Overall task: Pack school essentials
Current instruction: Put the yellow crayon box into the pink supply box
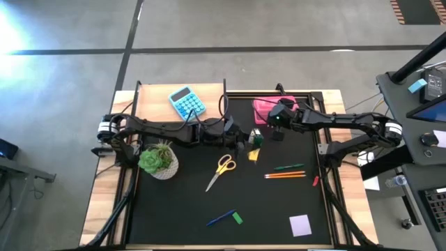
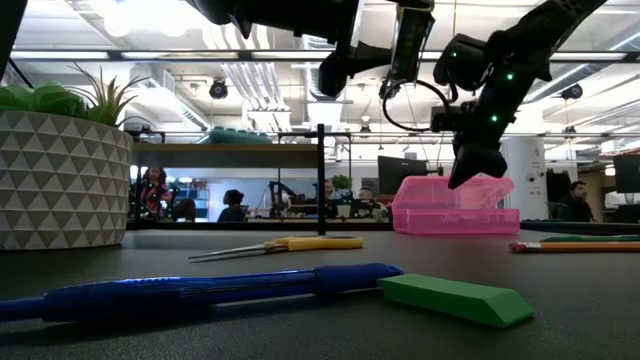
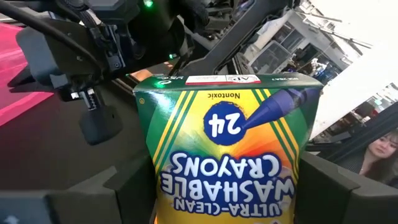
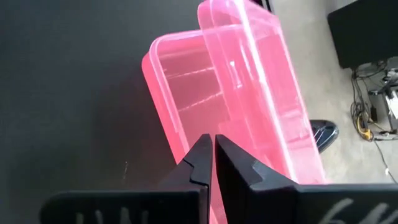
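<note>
My left gripper [image 1: 245, 137] holds a yellow and green crayon box [image 3: 227, 137] in the air over the middle of the black mat, and the box also shows in the high view [image 1: 256, 137]. A pink see-through case [image 4: 186, 81] lies open at the far right of the mat [image 1: 261, 106], its lid raised. My right gripper [image 4: 212, 146] is shut and slants down over the case's near wall [image 2: 468, 178]. Yellow-handled scissors [image 1: 223, 167], orange and green pencils [image 1: 286, 171], a blue pen [image 1: 221, 218], a green eraser [image 1: 237, 218] and a lilac note pad [image 1: 300, 224] lie flat on the mat. My left gripper pinches the crayon box between its two fingers [image 3: 115, 186], one on each narrow long side [image 3: 146, 165]. The box's printed face is turned back toward the wrist. The fingers come about level from the table's left. The box is lifted clear of the mat. My right gripper's shut tips overlap the case's near wall [image 4: 180, 146]; I cannot tell whether they touch it.
A potted plant [image 1: 159, 159] in a white patterned pot stands at the mat's left edge. A blue calculator [image 1: 187, 102] lies on the wood at the far left. A small red thing [image 1: 315, 181] lies near the mat's right edge. People show in the room beyond.
</note>
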Robot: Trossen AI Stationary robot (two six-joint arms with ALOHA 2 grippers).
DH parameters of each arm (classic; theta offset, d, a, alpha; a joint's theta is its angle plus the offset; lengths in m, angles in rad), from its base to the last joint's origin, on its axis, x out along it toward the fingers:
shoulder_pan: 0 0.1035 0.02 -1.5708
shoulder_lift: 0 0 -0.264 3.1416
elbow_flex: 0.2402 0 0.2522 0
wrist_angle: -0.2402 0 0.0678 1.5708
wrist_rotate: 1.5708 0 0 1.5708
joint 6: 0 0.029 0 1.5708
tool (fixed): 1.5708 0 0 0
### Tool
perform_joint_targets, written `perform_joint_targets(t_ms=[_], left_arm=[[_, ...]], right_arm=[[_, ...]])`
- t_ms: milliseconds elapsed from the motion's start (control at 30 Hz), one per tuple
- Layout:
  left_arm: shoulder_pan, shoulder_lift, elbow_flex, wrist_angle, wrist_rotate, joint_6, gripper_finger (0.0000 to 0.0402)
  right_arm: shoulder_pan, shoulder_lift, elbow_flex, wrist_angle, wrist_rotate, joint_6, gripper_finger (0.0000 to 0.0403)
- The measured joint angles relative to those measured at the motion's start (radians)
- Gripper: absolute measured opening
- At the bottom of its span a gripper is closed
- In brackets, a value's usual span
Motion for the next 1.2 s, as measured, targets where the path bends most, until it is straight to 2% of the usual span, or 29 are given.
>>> perform_joint_targets(t_ms=[267,467,633,767,900,1100,1200], left_arm=[[0.0,0.0,0.0,-0.001,-0.001,0.0,0.0274],[0.0,0.0,-0.005,0.0,-0.003,0.0,0.0274],[0.0,0.0,-0.015,-0.001,-0.003,0.0,0.0274],[0.0,0.0,-0.017,0.0,-0.003,0.008,0.0274],[0.002,0.0,-0.02,-0.001,-0.003,0.01,0.0274],[0.007,0.0,-0.02,0.0,-0.003,0.01,0.0274],[0.009,0.0,-0.02,0.0,-0.003,0.01,0.0274]], right_arm=[[0.0,-0.004,0.001,-0.001,0.0,0.004,0.0013],[-0.002,-0.055,0.001,-0.004,-0.001,0.036,0.0013],[-0.002,-0.134,0.001,-0.081,-0.011,0.166,0.0013],[-0.002,-0.219,0.001,-0.21,-0.149,0.331,0.0013],[-0.002,-0.313,0.001,-0.253,-0.259,0.39,0.0013],[-0.005,-0.405,0.001,-0.251,-0.182,0.489,0.0013],[-0.012,-0.413,0.001,-0.273,-0.178,0.567,0.0024]])
